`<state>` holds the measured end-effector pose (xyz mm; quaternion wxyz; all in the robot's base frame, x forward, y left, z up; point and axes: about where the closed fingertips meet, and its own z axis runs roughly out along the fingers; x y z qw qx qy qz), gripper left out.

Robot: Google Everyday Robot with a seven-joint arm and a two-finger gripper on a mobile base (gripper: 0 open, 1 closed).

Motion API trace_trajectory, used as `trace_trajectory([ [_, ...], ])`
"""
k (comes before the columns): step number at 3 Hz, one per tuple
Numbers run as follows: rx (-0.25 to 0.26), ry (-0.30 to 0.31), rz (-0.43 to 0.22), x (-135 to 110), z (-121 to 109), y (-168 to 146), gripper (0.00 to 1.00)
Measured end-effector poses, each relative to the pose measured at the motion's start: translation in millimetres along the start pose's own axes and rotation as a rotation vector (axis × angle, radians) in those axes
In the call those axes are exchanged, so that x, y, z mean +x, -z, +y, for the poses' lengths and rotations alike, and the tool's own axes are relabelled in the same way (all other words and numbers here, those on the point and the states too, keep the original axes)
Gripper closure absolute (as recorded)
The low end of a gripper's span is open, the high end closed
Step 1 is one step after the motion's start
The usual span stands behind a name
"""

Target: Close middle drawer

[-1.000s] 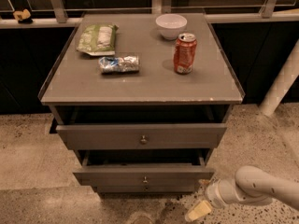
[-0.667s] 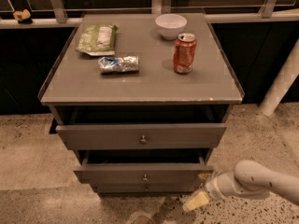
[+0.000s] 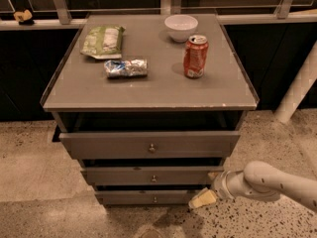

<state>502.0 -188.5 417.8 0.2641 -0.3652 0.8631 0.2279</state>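
Note:
The middle drawer (image 3: 153, 175) is a grey front with a small round knob, set between a taller top drawer (image 3: 148, 144) and a slim bottom drawer (image 3: 148, 198). It stands a little out of the cabinet, less far out than the top drawer. My gripper (image 3: 208, 187) is at the lower right, by the right end of the middle and bottom drawer fronts. Its cream fingertips (image 3: 202, 199) are apart, open and holding nothing. The upper tip is at the right end of the middle drawer's front.
On the cabinet top (image 3: 148, 90) are a white bowl (image 3: 181, 27), a red soda can (image 3: 195, 56), a green chip bag (image 3: 103, 40) and a crumpled silver packet (image 3: 126, 68). A white post (image 3: 297, 86) stands at the right. The floor is speckled terrazzo.
My gripper has moved up and left to the drawers' right end. The middle drawer's front has gone back in somewhat, and the bottom drawer's front now shows below it.

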Motion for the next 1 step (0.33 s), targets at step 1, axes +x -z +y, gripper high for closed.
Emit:
trace_trajectory([
  [1,0.0,0.0,0.0,0.0,0.0,0.0,0.0],
])
